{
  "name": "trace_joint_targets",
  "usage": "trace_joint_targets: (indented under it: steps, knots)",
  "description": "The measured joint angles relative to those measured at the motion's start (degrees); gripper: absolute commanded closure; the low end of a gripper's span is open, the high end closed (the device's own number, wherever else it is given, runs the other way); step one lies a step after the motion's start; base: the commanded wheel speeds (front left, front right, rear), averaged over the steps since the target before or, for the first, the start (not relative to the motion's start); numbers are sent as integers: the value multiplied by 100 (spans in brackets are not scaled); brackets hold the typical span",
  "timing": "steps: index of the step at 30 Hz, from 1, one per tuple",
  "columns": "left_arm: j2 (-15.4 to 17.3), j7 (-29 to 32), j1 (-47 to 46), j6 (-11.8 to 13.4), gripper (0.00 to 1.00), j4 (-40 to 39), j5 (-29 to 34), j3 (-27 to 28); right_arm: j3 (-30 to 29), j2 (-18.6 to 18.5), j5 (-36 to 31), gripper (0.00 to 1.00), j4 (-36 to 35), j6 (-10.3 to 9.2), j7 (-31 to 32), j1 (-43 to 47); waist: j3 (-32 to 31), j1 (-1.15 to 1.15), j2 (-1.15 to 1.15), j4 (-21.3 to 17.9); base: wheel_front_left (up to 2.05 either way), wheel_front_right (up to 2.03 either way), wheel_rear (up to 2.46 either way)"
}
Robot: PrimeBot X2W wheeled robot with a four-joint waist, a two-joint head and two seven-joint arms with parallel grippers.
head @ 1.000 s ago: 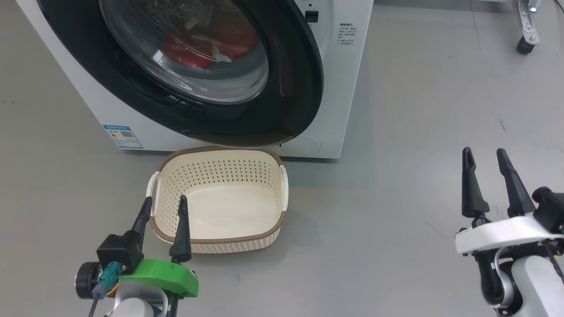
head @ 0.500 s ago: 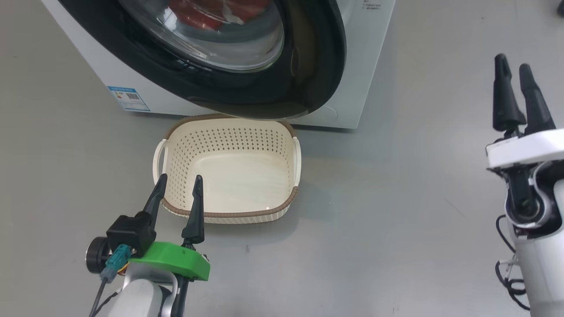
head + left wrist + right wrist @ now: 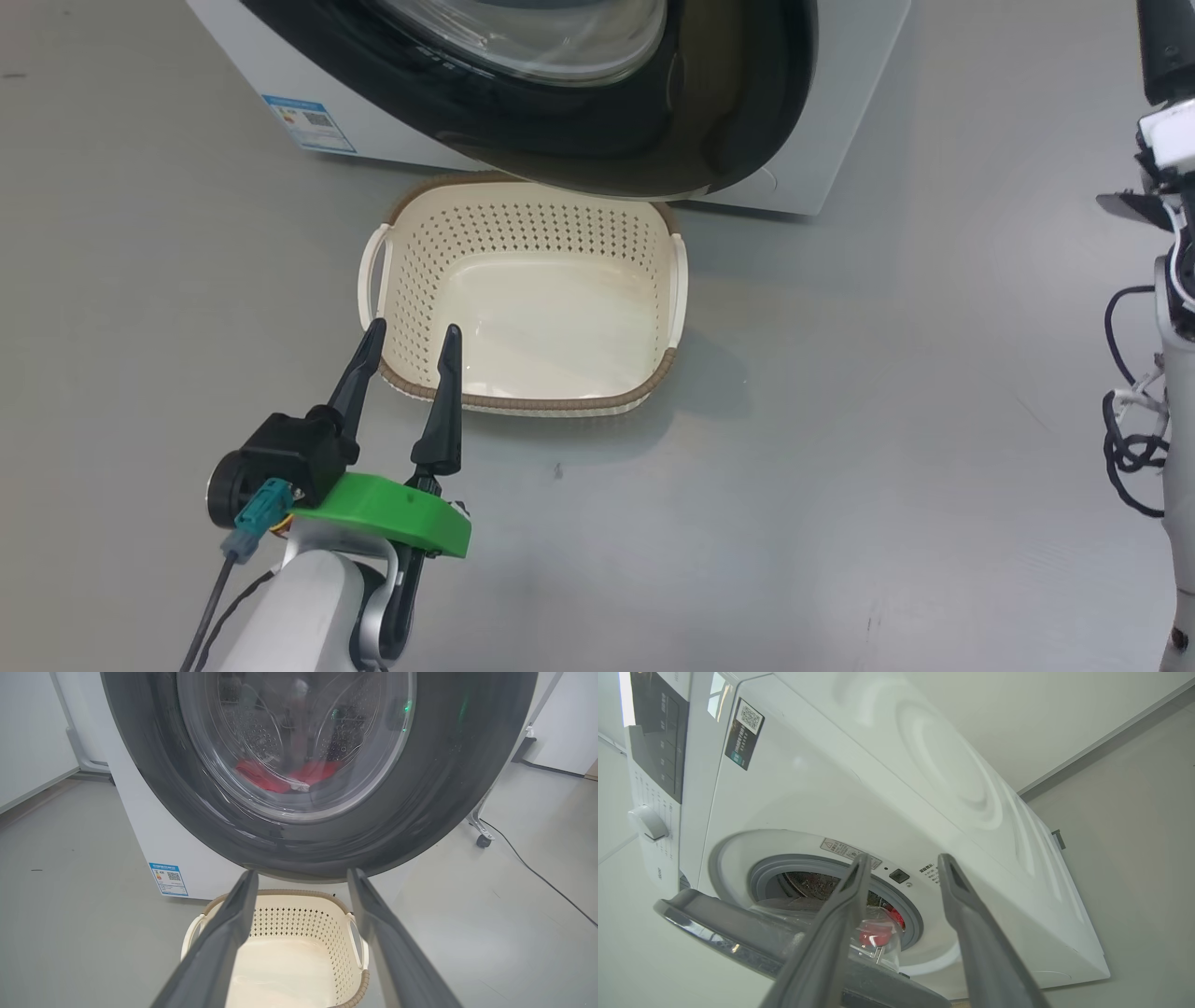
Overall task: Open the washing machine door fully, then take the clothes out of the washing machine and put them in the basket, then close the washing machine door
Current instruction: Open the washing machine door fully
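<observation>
- Head view, whole frame: the picture has shifted, so the camera has moved. The washing machine and the basket now sit higher and further right in the frame. The things themselves have not moved.
- Left gripper: lower left of the head view. Its fingers are spread apart and empty, with the tips in front of the basket's near-left rim, as before.
- Right gripper: it has climbed from the lower right to the upper right edge of the head view. In the right wrist view its fingers stand apart and grip nothing. They point at the gap between the machine front and the washing machine door.
- Meaning for the task: the door is ajar, not fully open. The right arm is judged to be approaching to swing it wider, so the first step is not finished.
- The clothes: a red bundle in the drum, at the centre of the left wrist view, behind the door glass.
- Obstruction: the part-open door covers the drum mouth and overhangs the basket's far rim. Whether its lower edge clears that rim cannot be told.
- A cable lies on the floor at the right of the left wrist view, well apart from the basket.
</observation>
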Motion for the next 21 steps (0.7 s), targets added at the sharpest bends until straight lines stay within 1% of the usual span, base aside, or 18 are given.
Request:
trace_joint_targets:
  steps: [2, 7, 9, 13, 17, 18, 20, 21]
  knots:
    - [-3, -1, -63, 3, 0, -18, -35, -22, -14, -12, 157, 100, 69, -23, 200, -198, 78, 0, 0, 60, 0, 0, 0]
    - [-8, -1, -158, 52, 0, -35, -81, -105, 27, 27, 556, 100, 323, -160, 730, -647, 265, 0, 0, 195, 0, 0, 0]
    - [-11, -1, -188, 65, 0, -44, -143, -157, 37, 41, 703, 100, 432, -289, 939, -798, 335, 0, 0, 249, 0, 0, 0]
    - [-13, -1, -259, 77, 0, -65, -259, -240, -18, 179, 1157, 100, 628, -477, 1327, -1124, 464, 0, 0, 352, 0, 0, 0]
    - [-19, 0, -350, 102, 0, -69, -346, -357, -113, 275, 1539, 100, 803, -554, 1641, -1374, 562, 0, 0, 470, 0, 0, 0]
    - [-22, -1, -361, 103, 0, -70, -357, -365, -127, 274, 1588, 100, 860, -557, 1699, -1413, 581, 0, 0, 504, 0, 0, 0]
    - [-26, -1, -371, 122, 0, -73, -391, -376, -152, 270, 1656, 100, 985, -642, 1813, -1484, 613, 0, 0, 567, 0, 0, 0]
    - [-27, -1, -381, 140, 0, -73, -394, -380, -153, 269, 1669, 100, 1050, -654, 1875, -1512, 627, 0, 0, 596, 0, 0, 0]
